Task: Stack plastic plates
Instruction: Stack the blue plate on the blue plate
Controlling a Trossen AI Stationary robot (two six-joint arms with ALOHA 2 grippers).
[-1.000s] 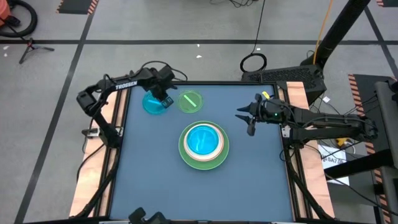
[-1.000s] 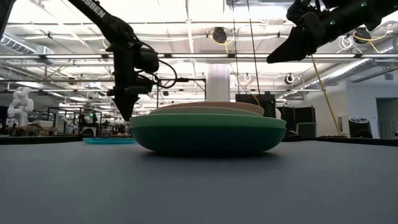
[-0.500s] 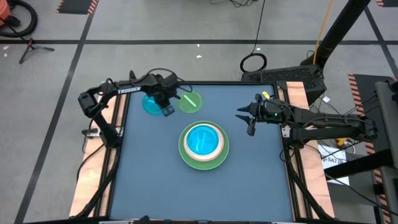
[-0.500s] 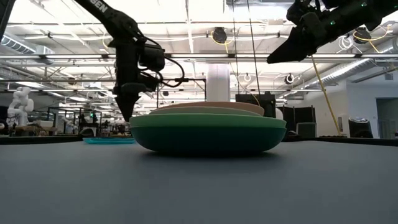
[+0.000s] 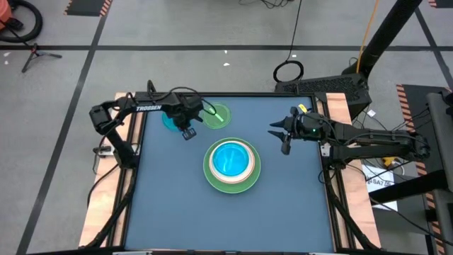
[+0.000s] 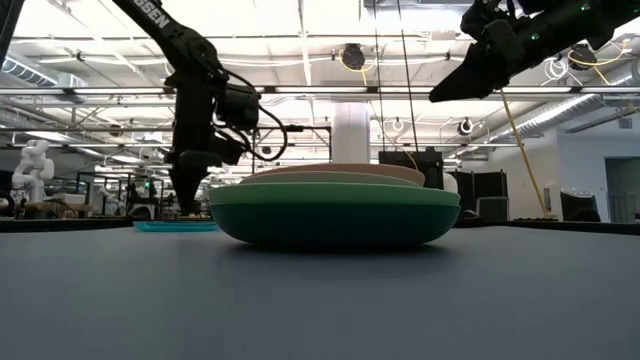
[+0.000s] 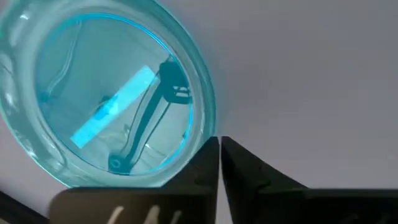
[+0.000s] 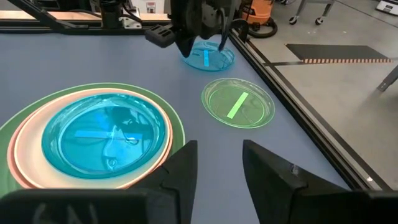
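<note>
Small cyan plate (image 7: 106, 99) flat on table (image 5: 170, 205), rim just beside left gripper (image 7: 219, 163), fingers pressed together, pointing down at rim, forearm lettered TROSSEN, lime plate (image 5: 218, 115) beyond, plate stack (image 5: 231, 166) nearby, right gripper (image 8: 217, 163) raised, spread, empty.

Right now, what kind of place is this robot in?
Probably a robotics lab or workshop hall. There are bright ceiling lights and pipes overhead, striped hazard tape on the floor, and another white robot standing far behind the table.
</note>
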